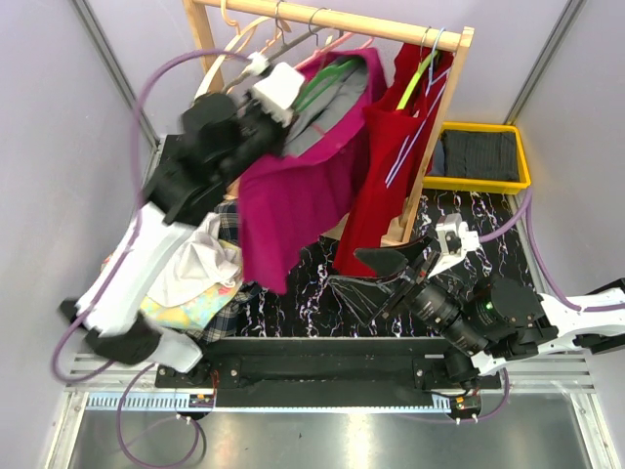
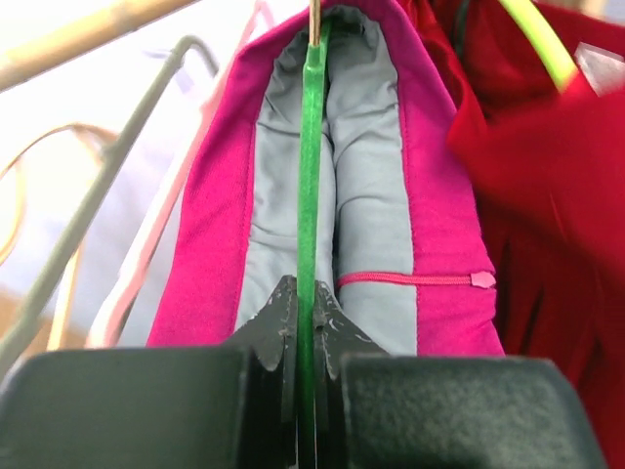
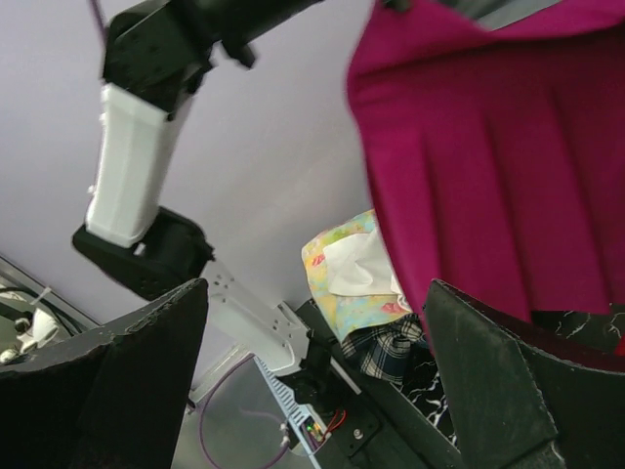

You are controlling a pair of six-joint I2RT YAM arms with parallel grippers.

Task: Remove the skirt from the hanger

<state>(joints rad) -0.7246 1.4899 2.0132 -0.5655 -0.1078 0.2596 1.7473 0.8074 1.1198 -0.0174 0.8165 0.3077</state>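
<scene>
From above, the task looks barely begun. The magenta skirt [image 1: 293, 195] is on its green hanger [image 1: 324, 80], up by the wooden rack rail [image 1: 342, 21] at the far side. It hangs just left of a red garment [image 1: 391, 147] and above a pile of clothes [image 1: 205, 274] on the left of the surface [image 1: 312, 278]. The left claw [image 1: 275, 90] is raised to the hanger's near end. The right claw [image 1: 376, 278] is also raised, to the right, spread wide, well apart from the skirt. The cloth has yet to be slid off.

In the left wrist view, the left claw [image 2: 311, 320] is pinched tight on the thin green bar of the hanger [image 2: 311, 176]. The skirt's waist [image 2: 430, 195] wraps both sides of the bar, showing its grey lining [image 2: 366, 186].

In the right wrist view, the right claw [image 3: 312, 376] gapes fully, holding and touching nothing. The skirt [image 3: 488, 147] hangs beyond it to the right.
</scene>
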